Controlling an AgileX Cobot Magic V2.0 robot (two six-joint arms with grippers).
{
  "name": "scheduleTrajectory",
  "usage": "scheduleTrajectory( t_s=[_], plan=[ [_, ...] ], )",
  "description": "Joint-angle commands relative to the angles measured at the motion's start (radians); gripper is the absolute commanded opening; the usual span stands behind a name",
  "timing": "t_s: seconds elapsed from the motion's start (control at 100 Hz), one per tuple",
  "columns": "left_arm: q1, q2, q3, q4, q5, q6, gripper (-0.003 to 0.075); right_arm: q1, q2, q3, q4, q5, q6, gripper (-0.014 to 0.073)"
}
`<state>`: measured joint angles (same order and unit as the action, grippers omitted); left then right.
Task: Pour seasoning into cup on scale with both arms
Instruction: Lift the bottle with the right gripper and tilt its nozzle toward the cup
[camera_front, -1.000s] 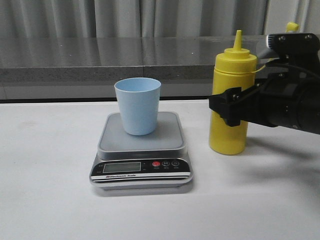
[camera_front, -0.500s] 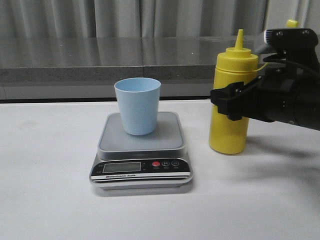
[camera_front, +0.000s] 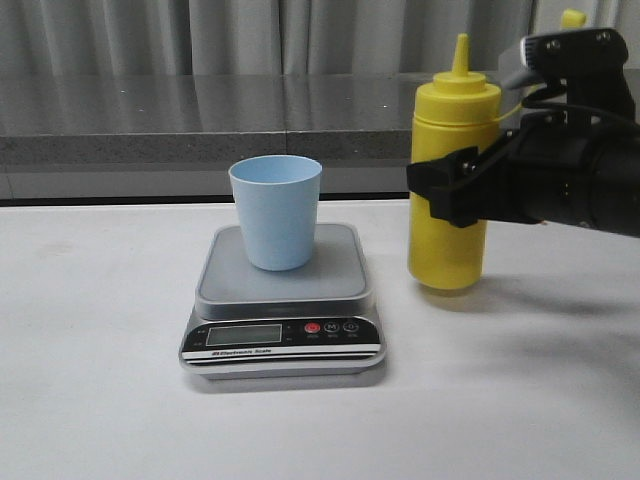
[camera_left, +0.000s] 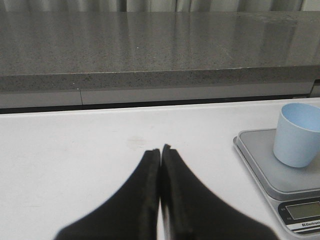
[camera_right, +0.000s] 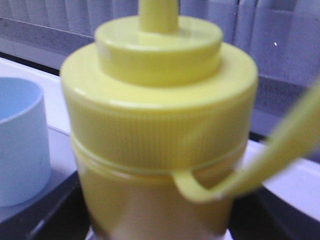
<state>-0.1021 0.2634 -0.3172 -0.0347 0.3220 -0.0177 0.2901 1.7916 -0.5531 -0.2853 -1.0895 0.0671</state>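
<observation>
The yellow seasoning bottle (camera_front: 448, 190) is upright, lifted a little off the table just right of the scale. My right gripper (camera_front: 450, 195) is shut on its middle. In the right wrist view the bottle (camera_right: 160, 120) fills the frame, its tether (camera_right: 260, 160) hanging at the side. The light blue cup (camera_front: 276, 211) stands upright on the silver-grey scale (camera_front: 282, 300). The cup (camera_left: 298, 134) and scale (camera_left: 260, 160) also show in the left wrist view. My left gripper (camera_left: 160, 150) is shut and empty over bare table, left of the scale.
A grey stone ledge (camera_front: 200, 125) runs along the back of the white table (camera_front: 90, 380), with curtains behind it. The scale's black front panel (camera_front: 282, 335) faces the camera.
My right gripper has lifted the bottle off the table and carried it left, toward the scale. The cup, the scale and the left gripper have not moved.
</observation>
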Motion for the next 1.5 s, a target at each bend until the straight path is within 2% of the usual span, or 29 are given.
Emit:
scheduleTrajectory(
  t_s=[0.0, 0.14, 0.33, 0.54, 0.68, 0.85, 1.19, 1.49],
  plan=[
    [0.003, 0.009, -0.03, -0.009, -0.08, -0.002, -0.002, -0.002, -0.105, -0.037, -0.027, 0.043, -0.067, 0.0161],
    [0.003, 0.009, -0.03, -0.009, -0.08, -0.002, -0.002, 0.001, -0.199, -0.1, -0.081, 0.349, -0.14, 0.0161],
    [0.003, 0.009, -0.03, -0.009, -0.08, -0.002, -0.002, 0.016, -0.271, -0.215, -0.219, 0.65, -0.151, 0.0161],
    [0.003, 0.009, -0.03, -0.009, -0.08, -0.002, -0.002, 0.102, -0.259, -0.376, -0.392, 1.013, -0.151, 0.0161],
    [0.003, 0.009, -0.03, -0.009, -0.08, -0.002, -0.002, 0.167, -0.246, -0.471, -0.493, 1.174, -0.151, 0.0161],
    [0.003, 0.009, -0.03, -0.009, -0.08, -0.002, -0.002, 0.222, -0.217, -0.558, -0.59, 1.287, -0.151, 0.0161],
    [0.003, 0.009, -0.03, -0.009, -0.08, -0.002, -0.002, 0.293, -0.135, -0.632, -0.774, 1.453, -0.151, 0.0161],
    [0.003, 0.009, -0.03, -0.009, -0.08, -0.002, -0.002, 0.35, -0.101, -0.633, -0.943, 1.524, -0.151, 0.0161]
  ],
)
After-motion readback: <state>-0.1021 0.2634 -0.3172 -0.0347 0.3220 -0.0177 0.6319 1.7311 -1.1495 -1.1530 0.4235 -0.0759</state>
